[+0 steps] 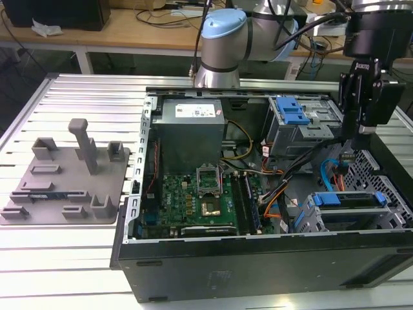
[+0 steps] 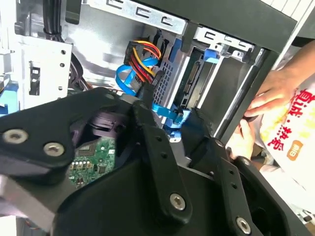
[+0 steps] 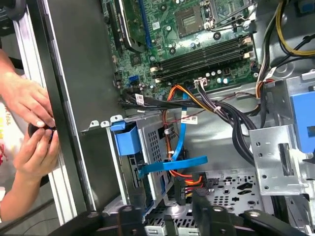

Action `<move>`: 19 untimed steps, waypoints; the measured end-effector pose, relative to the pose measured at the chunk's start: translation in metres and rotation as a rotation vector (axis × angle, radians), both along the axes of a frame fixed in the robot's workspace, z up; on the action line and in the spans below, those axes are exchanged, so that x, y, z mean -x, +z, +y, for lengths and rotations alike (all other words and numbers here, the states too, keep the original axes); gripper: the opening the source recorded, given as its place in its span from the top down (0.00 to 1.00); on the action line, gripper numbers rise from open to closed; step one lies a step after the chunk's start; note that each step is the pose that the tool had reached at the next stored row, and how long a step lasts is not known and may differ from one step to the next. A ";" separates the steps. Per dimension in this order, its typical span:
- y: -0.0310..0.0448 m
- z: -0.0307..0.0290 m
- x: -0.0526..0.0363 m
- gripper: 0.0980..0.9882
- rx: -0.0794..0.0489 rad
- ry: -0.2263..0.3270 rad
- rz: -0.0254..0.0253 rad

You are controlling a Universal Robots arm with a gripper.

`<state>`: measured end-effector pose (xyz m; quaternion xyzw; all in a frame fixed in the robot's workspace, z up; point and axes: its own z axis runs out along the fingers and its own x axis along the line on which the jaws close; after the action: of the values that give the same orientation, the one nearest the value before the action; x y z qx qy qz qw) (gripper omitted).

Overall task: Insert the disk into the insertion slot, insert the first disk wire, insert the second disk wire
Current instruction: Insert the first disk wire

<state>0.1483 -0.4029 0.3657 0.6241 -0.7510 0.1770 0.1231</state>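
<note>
The blue-framed disk (image 1: 345,200) sits inside the slot (image 3: 156,147) — a grey perforated cage in a corner of the open case (image 1: 258,265) on the exterior view's right, with wires (image 3: 211,105) crowding the room beside it. The arm (image 1: 222,42) bends over the case. The tool (image 1: 353,147) points down just above the looping flat blue wire (image 3: 182,135) — spread wide. A person's hands (image 3: 24,101) are at the case's outer edge.

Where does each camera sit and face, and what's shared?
Exterior view: off the arm, looking down into the computer case; arm and pincer show.
First wrist view: on the arm, past the pincer onto motherboard and insertion slot.
Second wrist view: on the arm, past the pincer toward the insertion slot.
Both wrist views share the second disk wire and a person's hands.
</note>
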 end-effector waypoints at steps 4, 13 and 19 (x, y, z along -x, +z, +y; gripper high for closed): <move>-0.0079 0.0000 0.0000 0.58 0.006 0.010 0.0000; -0.0192 -0.0049 -0.0025 0.58 0.009 0.016 -0.0002; -0.0241 -0.0048 -0.0026 0.58 0.013 0.016 -0.0019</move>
<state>0.1509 -0.4077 0.3416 0.6291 -0.7449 0.1835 0.1251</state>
